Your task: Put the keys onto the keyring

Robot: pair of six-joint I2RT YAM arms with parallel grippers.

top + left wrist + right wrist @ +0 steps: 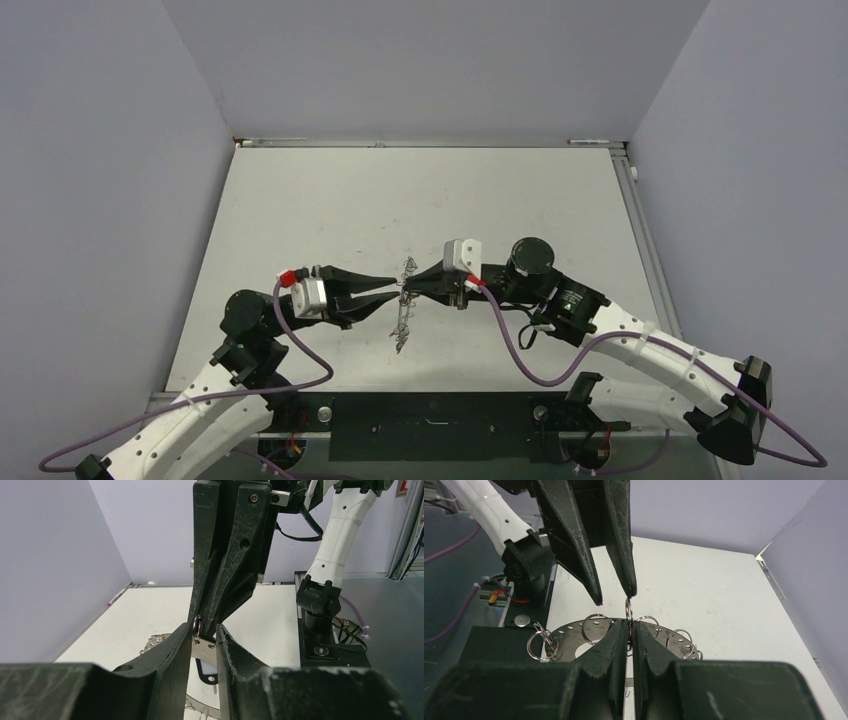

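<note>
The keyring (403,315), a flat grey ring rimmed with thin wire loops, is lifted on edge at the table's middle between both grippers. My right gripper (630,625) is shut on one wire loop (629,607) at the rim of the keyring (569,635). In the left wrist view the right gripper (202,624) comes down from above. My left gripper (204,630) stands open, its fingertips just short of the keyring (202,651). In the right wrist view the left gripper (614,597) hangs just above that loop. A dark tag (203,677) with a white window hangs behind. The keys are hidden.
The pale table (330,200) is boxed in by grey walls at the left, back and right. A black mounting plate (430,425) with both arm bases runs along the near edge. A pen (117,597) lies by the far wall.
</note>
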